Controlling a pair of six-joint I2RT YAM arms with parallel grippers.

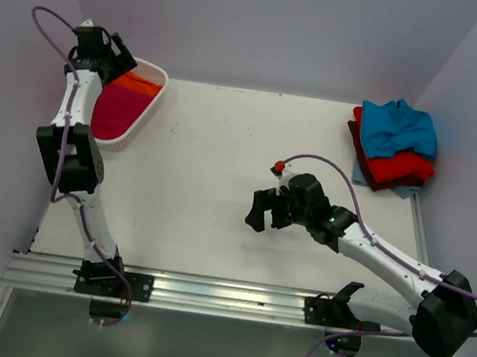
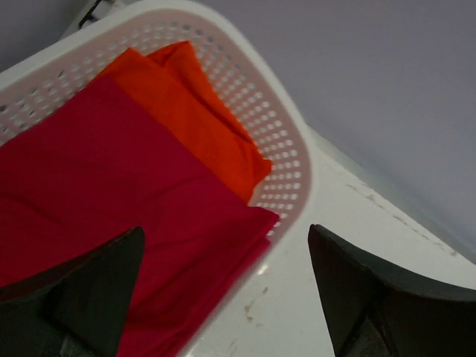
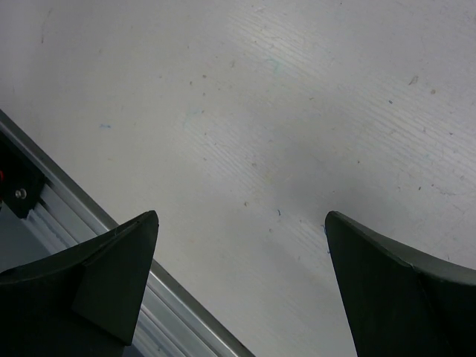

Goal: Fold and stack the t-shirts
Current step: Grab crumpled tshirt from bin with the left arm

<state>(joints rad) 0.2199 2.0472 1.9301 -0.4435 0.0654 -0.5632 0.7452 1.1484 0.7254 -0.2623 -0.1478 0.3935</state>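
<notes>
Plain pale lavender walls [image 1: 268, 24] close in the white tabletop [image 1: 214, 166] on its left, far and right edges; a slotted aluminium rail [image 1: 223, 295] runs along its near edge; faint scuffs, soft even light

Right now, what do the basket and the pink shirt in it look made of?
The basket looks like white moulded plastic, smooth, its wall pierced by rows of small holes. The crimson-pink shirt looks like soft matte cloth, probably knit: it lies in limp flat folds.

Your crimson [image 2: 111, 201] and orange [image 2: 201, 111] tees lie in the basket [image 2: 294, 160]; teal [image 1: 396, 127], red [image 1: 401, 167] and maroon [image 1: 354, 141] sit piled far right
</notes>
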